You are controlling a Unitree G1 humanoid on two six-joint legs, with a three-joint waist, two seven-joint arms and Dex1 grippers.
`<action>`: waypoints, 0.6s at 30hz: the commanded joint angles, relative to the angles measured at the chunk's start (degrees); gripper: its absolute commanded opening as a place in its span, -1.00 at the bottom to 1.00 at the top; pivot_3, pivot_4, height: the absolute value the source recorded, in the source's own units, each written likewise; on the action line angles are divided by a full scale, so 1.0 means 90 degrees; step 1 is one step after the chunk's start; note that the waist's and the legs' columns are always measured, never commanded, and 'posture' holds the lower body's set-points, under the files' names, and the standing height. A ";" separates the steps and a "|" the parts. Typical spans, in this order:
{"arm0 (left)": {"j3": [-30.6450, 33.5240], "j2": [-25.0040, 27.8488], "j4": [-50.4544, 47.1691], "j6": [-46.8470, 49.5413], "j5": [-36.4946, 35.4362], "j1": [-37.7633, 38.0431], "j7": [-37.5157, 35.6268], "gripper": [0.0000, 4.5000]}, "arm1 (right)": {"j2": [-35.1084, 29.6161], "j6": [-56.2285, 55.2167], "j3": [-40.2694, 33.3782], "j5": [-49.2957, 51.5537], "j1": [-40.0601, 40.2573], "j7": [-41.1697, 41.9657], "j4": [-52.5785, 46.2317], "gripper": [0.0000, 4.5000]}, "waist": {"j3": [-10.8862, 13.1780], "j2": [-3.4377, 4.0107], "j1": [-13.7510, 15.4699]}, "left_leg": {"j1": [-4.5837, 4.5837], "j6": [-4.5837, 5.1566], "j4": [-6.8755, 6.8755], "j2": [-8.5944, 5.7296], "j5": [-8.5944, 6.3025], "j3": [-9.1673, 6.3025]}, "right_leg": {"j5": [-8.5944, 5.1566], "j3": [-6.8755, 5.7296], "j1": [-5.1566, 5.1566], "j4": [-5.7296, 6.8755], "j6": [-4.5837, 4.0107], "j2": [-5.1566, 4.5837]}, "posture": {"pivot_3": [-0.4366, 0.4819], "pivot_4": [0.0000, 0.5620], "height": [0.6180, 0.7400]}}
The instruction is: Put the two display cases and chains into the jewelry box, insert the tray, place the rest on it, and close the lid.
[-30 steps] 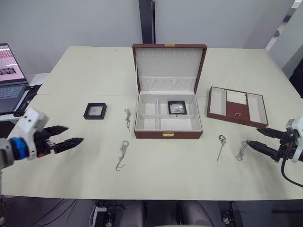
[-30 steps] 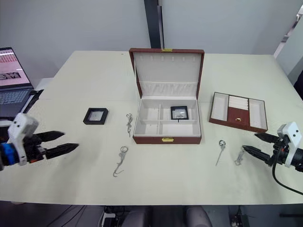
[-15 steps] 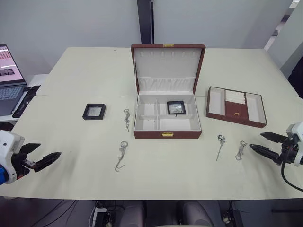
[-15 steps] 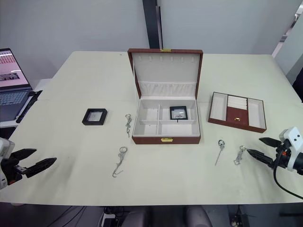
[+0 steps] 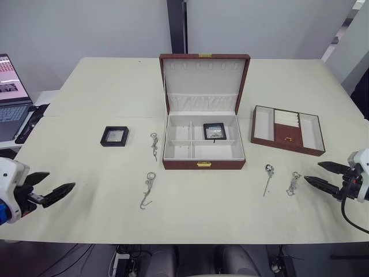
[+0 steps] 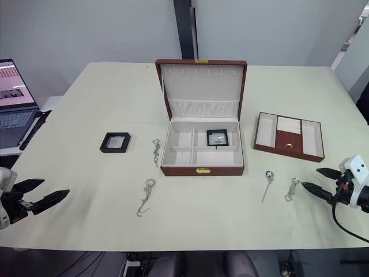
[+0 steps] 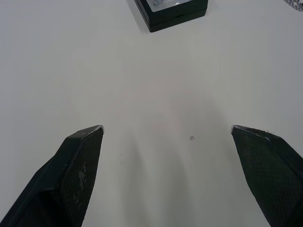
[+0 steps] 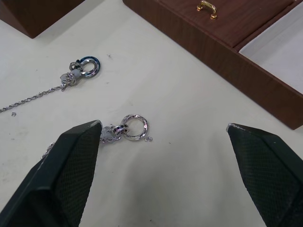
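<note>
We are at the loading step: one display case (image 5: 215,131) is in the jewelry box (image 5: 203,144). Our right gripper (image 5: 317,175), wide open and empty, must reach the nearest chain (image 8: 124,130); our left gripper (image 5: 51,186) is open and empty too.

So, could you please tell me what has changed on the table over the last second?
The left gripper has pulled back a bit further to the left edge of the table, open and empty. The right gripper has drawn back slightly from the chain beside it, also open. The jewelry box, tray, both display cases and all chains stayed put.
</note>
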 commanded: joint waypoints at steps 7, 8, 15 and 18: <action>-0.0235 0.0267 0.0078 -0.0256 0.0039 -0.0196 0.0049 0.99 | -0.0023 0.0169 -0.0137 0.0307 -0.0203 0.0140 -0.0418 1.00 | 0.0000 0.0000 0.0000 | 0.0000 0.0000 0.0000 0.0000 0.0000 -0.0001 | 0.0000 0.0000 0.0000 0.0000 0.0000 0.0000 | -0.05 -0.47 1.00; -0.0351 0.0330 0.0122 -0.0323 0.0077 -0.0244 0.0013 0.99 | -0.0026 0.0285 -0.0130 0.0410 -0.0232 0.0173 -0.0625 1.00 | 0.0000 0.0001 0.0000 | 0.0000 0.0000 0.0000 0.0000 0.0000 -0.0001 | 0.0000 -0.0001 0.0000 0.0001 0.0000 0.0000 | -0.05 -0.47 1.00; -0.1765 0.1045 0.1116 -0.1028 0.0483 -0.1517 -0.0548 0.99 | 0.0104 0.1208 0.0368 0.1235 -0.0723 0.0091 -0.2786 1.00 | 0.0000 0.0002 0.0002 | 0.0000 0.0000 0.0000 0.0001 0.0000 -0.0005 | 0.0000 -0.0005 -0.0001 0.0003 0.0000 0.0004 | -0.05 -0.47 1.00; -0.2464 0.1255 0.1838 -0.1444 0.0753 -0.2463 -0.0841 0.99 | 0.0262 0.1563 0.0621 0.1525 -0.0904 -0.0152 -0.3619 1.00 | 0.0000 0.0001 0.0006 | -0.0008 0.0000 0.0000 0.0002 0.0000 -0.0011 | 0.0000 -0.0012 -0.0006 0.0002 0.0000 0.0009 | -0.05 -0.47 1.00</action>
